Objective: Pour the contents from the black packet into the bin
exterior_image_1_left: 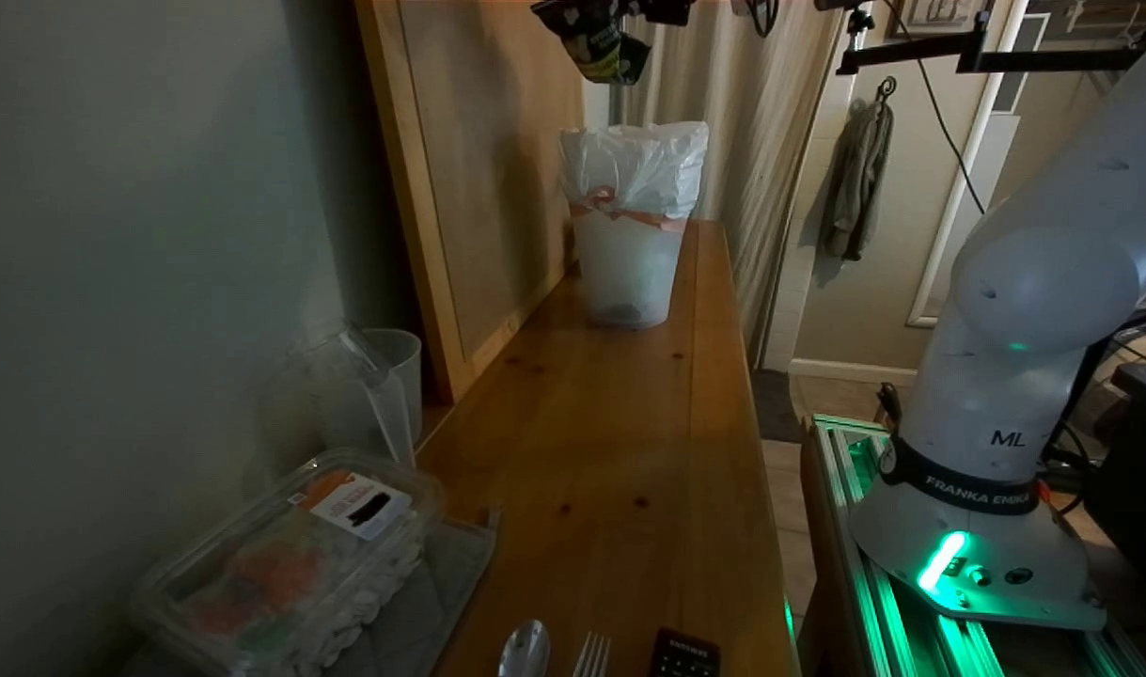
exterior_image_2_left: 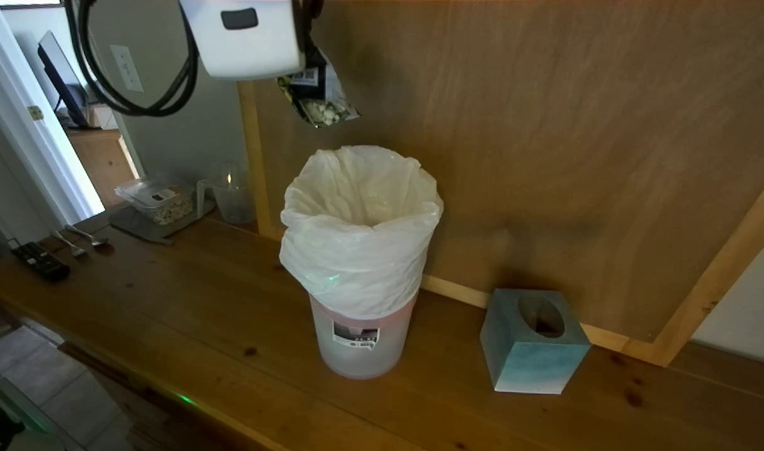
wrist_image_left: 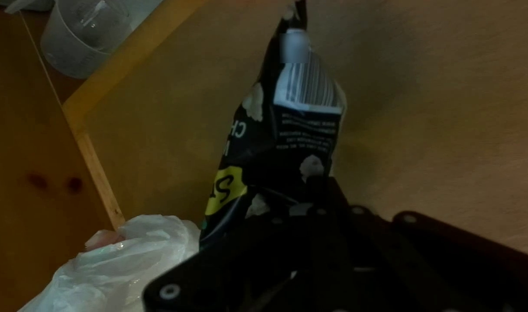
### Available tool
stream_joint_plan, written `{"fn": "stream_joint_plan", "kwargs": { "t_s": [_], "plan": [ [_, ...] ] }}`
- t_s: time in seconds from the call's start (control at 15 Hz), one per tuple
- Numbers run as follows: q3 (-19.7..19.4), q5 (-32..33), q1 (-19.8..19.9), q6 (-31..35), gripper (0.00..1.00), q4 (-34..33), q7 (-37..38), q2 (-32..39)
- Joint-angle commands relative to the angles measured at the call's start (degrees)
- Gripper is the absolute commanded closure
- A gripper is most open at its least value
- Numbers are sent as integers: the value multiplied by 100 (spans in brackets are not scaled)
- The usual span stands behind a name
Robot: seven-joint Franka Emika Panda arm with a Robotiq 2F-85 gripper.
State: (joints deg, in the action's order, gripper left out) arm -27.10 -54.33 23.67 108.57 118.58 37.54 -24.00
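The black packet (exterior_image_2_left: 319, 88) with yellow and white print hangs tilted in the air in both exterior views (exterior_image_1_left: 596, 42). Its lower end is above the rim of the bin (exterior_image_2_left: 356, 338), apart from it. Pale popcorn shapes show on the packet; I cannot tell whether any is loose popcorn. The bin, translucent with a white bag liner, also stands upright in an exterior view (exterior_image_1_left: 629, 263). My gripper (wrist_image_left: 318, 190) is shut on the packet's edge in the wrist view, where the packet (wrist_image_left: 285, 134) fills the middle. The bin's liner (wrist_image_left: 129, 260) shows at the lower left.
A wooden board (exterior_image_2_left: 544, 156) stands behind the bin along the wooden counter (exterior_image_1_left: 582, 470). A blue tissue box (exterior_image_2_left: 532, 344) stands beside the bin. A clear food container (exterior_image_1_left: 290, 564), a measuring jug (exterior_image_1_left: 366, 395), a spoon (exterior_image_1_left: 525, 649), a fork (exterior_image_1_left: 591, 655) and a remote (exterior_image_1_left: 683, 653) lie farther along.
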Motion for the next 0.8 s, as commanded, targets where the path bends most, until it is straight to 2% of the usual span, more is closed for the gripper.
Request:
{"fn": "stream_joint_plan", "kwargs": {
  "t_s": [0.0, 0.07, 0.13, 0.2, 0.27, 0.33, 0.4, 0.53, 0.6, 0.73],
  "plan": [
    [60, -139, 127, -4, 100, -220, 7, 222],
    [153, 15, 190, 220, 100, -204, -17, 239],
    [-15, -194, 94, -170, 100, -274, -3, 270],
    [259, 117, 257, 608, 100, -165, -84, 268],
    [-124, -294, 31, -386, 100, -344, -14, 323],
    [269, 108, 269, 685, 100, -192, -57, 331],
    [1, -171, 118, -98, 100, -329, 27, 369],
    [129, -44, 181, 174, 100, -297, 12, 385],
    [66, -116, 148, -12, 100, -333, 27, 410],
    [106, -39, 167, 37, 100, -314, 28, 416]
  ]
}}
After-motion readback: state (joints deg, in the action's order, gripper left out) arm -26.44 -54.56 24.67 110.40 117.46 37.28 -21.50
